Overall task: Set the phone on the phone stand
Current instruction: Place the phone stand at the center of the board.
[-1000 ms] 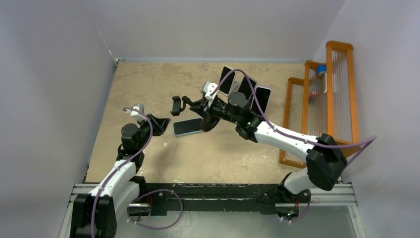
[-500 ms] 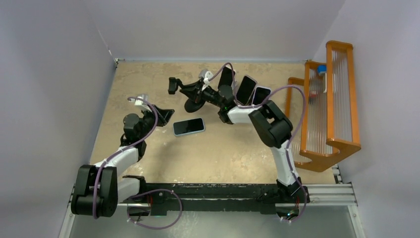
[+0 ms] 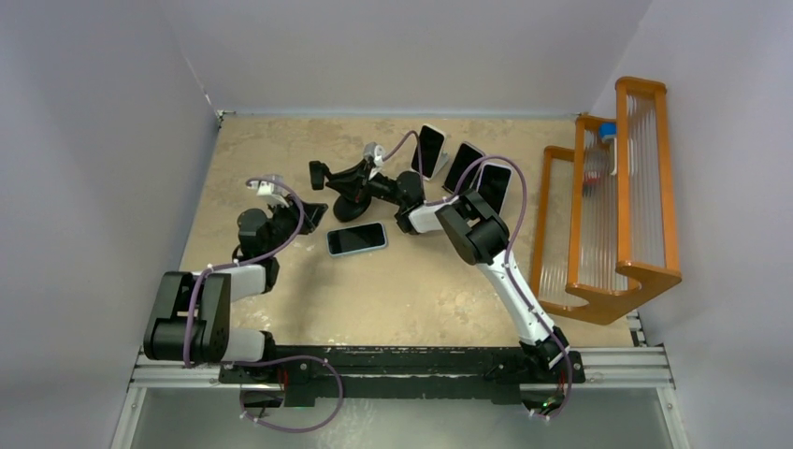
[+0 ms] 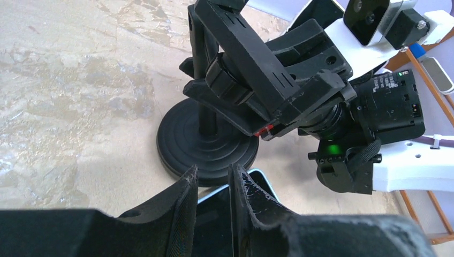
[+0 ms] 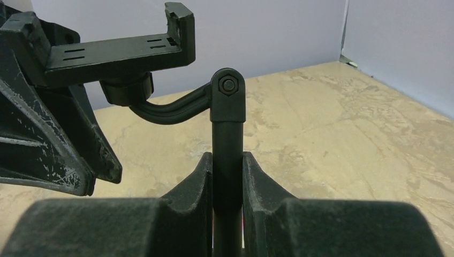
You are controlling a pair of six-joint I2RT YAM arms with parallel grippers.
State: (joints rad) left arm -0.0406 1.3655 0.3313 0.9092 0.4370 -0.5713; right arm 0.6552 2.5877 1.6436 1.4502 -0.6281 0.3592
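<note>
- We see the phone (image 3: 356, 238) lying flat on the bench (image 3: 281, 150), screen up. It is not on the phone stand (image 3: 348, 190).
- The phone sits just beside the stand's round base, at about 6 o'clock from it in the top view.
- Right end effector (image 3: 363, 192) is clamped on the stand's upright post. In the right wrist view both fingers (image 5: 198, 187) press the post (image 5: 227, 134) from either side.
- The stand's cradle (image 5: 118, 51) hangs off the bent arm, at 10 o'clock from the post hinge in the right wrist view. It holds nothing.
- In the left wrist view the base (image 4: 206, 144) rests flat on the bench.
- Left end effector (image 3: 309, 215) is at about 10 o'clock from the phone, near its short end. It does not touch.
- Left end effector (image 4: 213, 174) shows a narrow gap with nothing gripped. The dark phone screen (image 4: 214, 199) shows through the gap below the tips.
- Three other phones (image 3: 463, 166) lean upright in a row at about 2 o'clock from the stand, near the back of the bench.
- An orange rack (image 3: 608, 271) stands along the 3 o'clock edge of the bench, well apart from the phone.
</note>
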